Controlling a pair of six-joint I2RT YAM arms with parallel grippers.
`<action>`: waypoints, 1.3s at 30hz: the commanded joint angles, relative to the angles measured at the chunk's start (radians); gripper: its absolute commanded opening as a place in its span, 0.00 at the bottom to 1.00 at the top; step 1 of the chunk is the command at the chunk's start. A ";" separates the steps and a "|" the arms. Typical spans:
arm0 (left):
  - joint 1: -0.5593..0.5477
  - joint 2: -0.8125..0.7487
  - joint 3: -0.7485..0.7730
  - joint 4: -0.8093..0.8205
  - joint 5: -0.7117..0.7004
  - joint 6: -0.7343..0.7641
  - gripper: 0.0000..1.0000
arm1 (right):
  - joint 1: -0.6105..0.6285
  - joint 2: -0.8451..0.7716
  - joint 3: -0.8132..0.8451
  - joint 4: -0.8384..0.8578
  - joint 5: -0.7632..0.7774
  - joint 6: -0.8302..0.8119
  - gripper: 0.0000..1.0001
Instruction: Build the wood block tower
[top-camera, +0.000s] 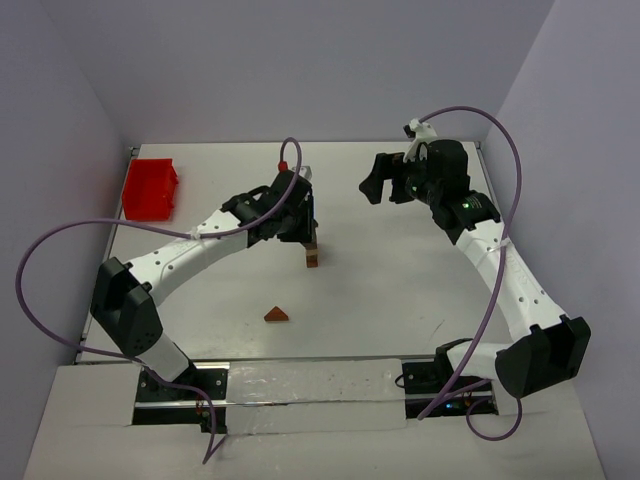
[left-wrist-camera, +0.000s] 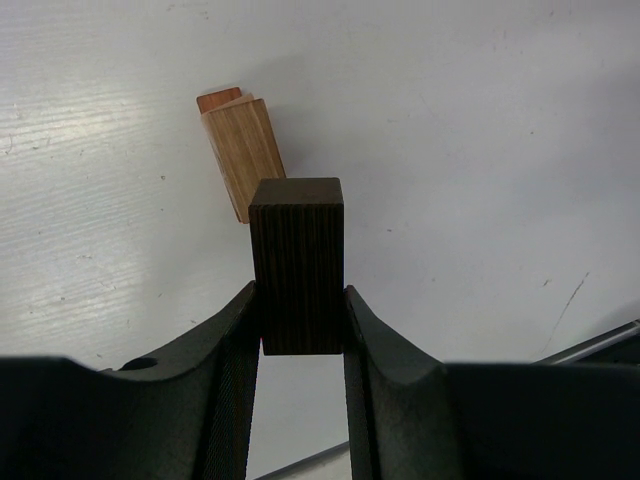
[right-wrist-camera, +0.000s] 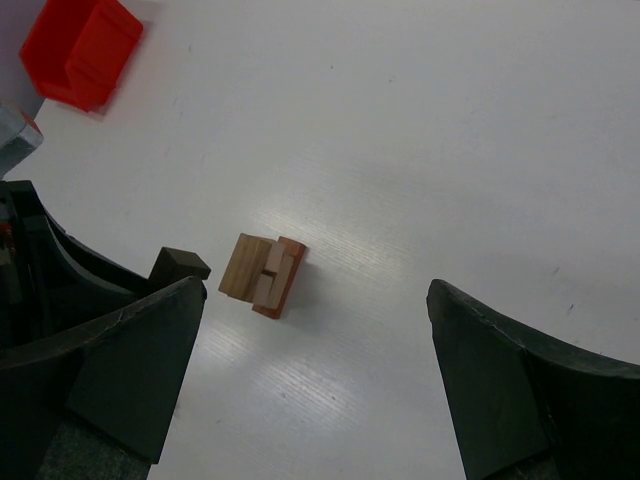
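Tower (top-camera: 313, 254) near the middle of the table (top-camera: 400, 290): a short upright stack, tan block on top of a reddish-brown one; exact count of tiers not clear from any view. From the left wrist, a tan cuboid with a reddish edge behind it. From the right wrist, almost straight down, a tan face over a reddish base, with small paler pieces on or beside it, too small to resolve. Just beside the stack, and apart from it in the right wrist view, dark block (left-wrist-camera: 297, 265), upright, pinched on its two side faces by the left gripper (left-wrist-camera: 297, 300), fingers flat against the wood with no gap showing. Apparently held clear of the table, and not yet on the stack. Wedge (top-camera: 277, 314) alone on the table, nearer the arm bases, well apart from the stack, untouched. Right gripper (top-camera: 385, 182) raised to the right of the stack, fingers spread wide, nothing between them. Red tray (top-camera: 150, 188) at the far left edge, well away from all blocks. Progress, as a judgement: lower tiers done; dark block in hand as the step under way. Left to do: setting it square on the tan top, letting go without a nudge, then fetching the wedge, probably as the cap. Roughly past the midpoint, no more certain than that.
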 joint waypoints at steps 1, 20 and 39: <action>-0.002 0.001 0.066 0.002 0.007 0.030 0.00 | 0.008 -0.024 -0.018 0.002 -0.006 -0.027 1.00; 0.103 -0.045 0.071 -0.075 0.172 0.055 0.00 | 0.009 -0.026 -0.015 -0.020 0.036 -0.012 1.00; 0.195 -0.075 0.003 -0.095 0.156 -0.030 0.00 | 0.008 -0.023 -0.015 -0.031 0.089 -0.021 1.00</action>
